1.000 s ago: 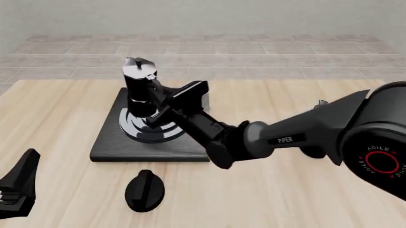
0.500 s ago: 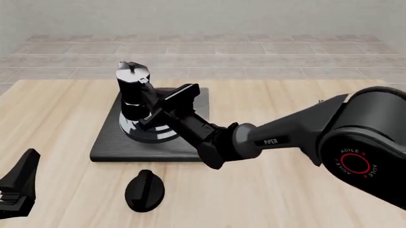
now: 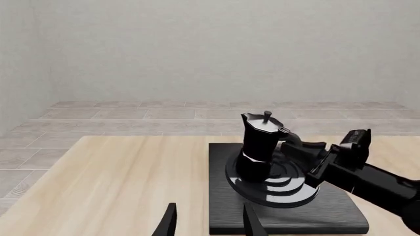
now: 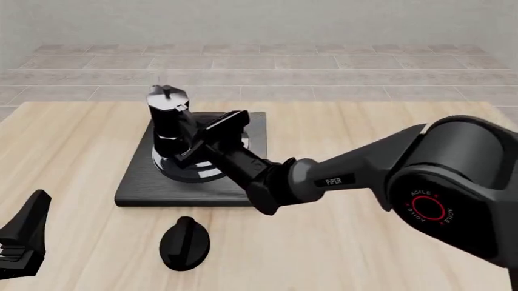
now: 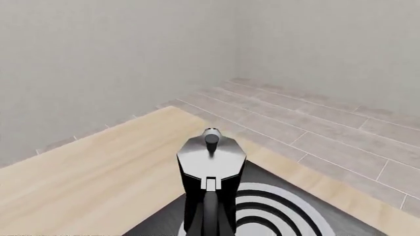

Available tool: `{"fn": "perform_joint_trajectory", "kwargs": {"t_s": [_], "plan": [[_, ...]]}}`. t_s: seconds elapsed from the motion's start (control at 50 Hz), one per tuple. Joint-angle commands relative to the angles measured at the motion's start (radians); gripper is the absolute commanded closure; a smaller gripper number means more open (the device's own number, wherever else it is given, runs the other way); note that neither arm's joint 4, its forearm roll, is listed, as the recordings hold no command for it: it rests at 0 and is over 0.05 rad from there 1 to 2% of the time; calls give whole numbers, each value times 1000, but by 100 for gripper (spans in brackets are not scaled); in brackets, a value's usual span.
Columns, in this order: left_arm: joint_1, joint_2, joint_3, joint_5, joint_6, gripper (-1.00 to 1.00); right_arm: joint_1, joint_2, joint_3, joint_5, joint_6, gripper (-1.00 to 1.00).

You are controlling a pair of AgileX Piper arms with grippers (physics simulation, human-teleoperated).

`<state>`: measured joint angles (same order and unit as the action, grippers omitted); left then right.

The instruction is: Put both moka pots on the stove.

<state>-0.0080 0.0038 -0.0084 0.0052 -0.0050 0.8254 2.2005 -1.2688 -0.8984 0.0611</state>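
- My left gripper (image 4: 20, 242) sits nearest, low at the front-left corner of the table (image 4: 389, 254). In the left wrist view its two fingertips (image 3: 169, 223) stand apart with bare wood between them, so it is open and has hold of nothing.
- To the right of it, on the wood near the front edge, lies the oval black knob (image 4: 184, 242). It is apart from the slab behind it.
- Next comes the stove (image 4: 145, 188), a flat black square slab on the left half of the table, with grey and black rings around its burner (image 4: 194, 171).
- My right arm (image 4: 356, 176) reaches in from the right and crosses the slab's near-right part toward the burner.
- My right gripper (image 4: 194, 142) is at the handle side of the moka pot (image 4: 167, 121). The right wrist view looks straight at the pot's handle running down the middle of the frame, yet my own fingers are not clearly shown there, so I cannot tell whether the jaws are clamped on the handle or slack.
- The pot stands on the burner rings, upright or nearly so, its silver lid and knob on top.
- I can find only this one pot in these views.
- Farthest off are the grey tiled floor (image 4: 340, 66) and the plain wall.
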Motion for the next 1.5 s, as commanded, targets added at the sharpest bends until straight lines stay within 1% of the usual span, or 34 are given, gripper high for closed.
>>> {"fn": "perform_joint_trajectory", "kwargs": {"t_s": [0.02, 0.04, 0.26, 0.38, 0.42, 0.54, 0.66, 0.78, 0.84, 0.86, 0.96, 0.98, 1.1, 1.12, 1.14, 1.18, 1.22, 1.26, 1.28, 1.32, 1.36, 1.42, 1.44, 1.48, 1.5], "plan": [[0, 0, 0, 0, 0, -100, 7, -18, -36, 10, 8, 100], [0, 0, 0, 0, 0, -100, 7, -16, -38, 12, 8, -100], [0, 0, 0, 0, 0, -100, 13, -16, -35, 18, 6, -100], [0, 0, 0, 0, 0, -100, 5, -28, -28, 25, 2, -100], [0, 0, 0, 0, 0, -100, -12, -46, -21, 33, -1, -100], [0, 0, 0, 0, 0, -100, -33, -104, 37, 22, 14, -100], [0, 0, 0, 0, 0, -100, -42, -172, 119, -11, 4, -100], [0, 0, 0, 0, 0, -100, -54, -236, 172, -20, 12, -100], [0, 0, 0, 0, 0, -100, -60, -275, 212, -39, 9, -100], [0, 0, 0, 0, 0, -100, -67, -281, 214, -35, 17, -100], [0, 0, 0, 0, 0, -100, -89, -346, 284, -60, 20, -100], [0, 0, 0, 0, 0, -100, -88, -360, 307, -77, 10, -100], [0, 0, 0, 0, 1, -100, -111, -402, 339, -77, 14, -100], [0, 0, 0, 0, -1, -100, -122, -426, 359, -82, 13, -100], [0, 0, 0, 0, -1, -100, -122, -426, 359, -82, 13, -100], [-1, -3, -6, 8, 1, -100, -118, -458, 398, -105, -3, -100], [-1, -3, -6, 8, 0, -100, -118, -472, 411, -104, 1, -100], [-1, -3, -6, 8, 1, -100, -123, -489, 427, -117, -14, -100], [-1, -3, -6, 9, 0, -100, -124, -492, 426, -110, -9, -100], [-1, -3, -6, 9, 0, -100, -132, -512, 449, -123, -23, -100], [-1, -3, -7, 9, 0, -100, -157, -536, 465, -116, -7, -100], [-1, -3, -7, 9, 0, -100, -167, -570, 504, -136, -14, -100], [-1, -3, -7, 10, 0, -100, -184, -590, 519, -125, 9, -100], [-1, -3, -7, 10, 0, -100, -198, -623, 554, -140, 1, -100], [-1, -3, -8, 10, 0, -100, -213, -640, 569, -140, 11, -100]]}}
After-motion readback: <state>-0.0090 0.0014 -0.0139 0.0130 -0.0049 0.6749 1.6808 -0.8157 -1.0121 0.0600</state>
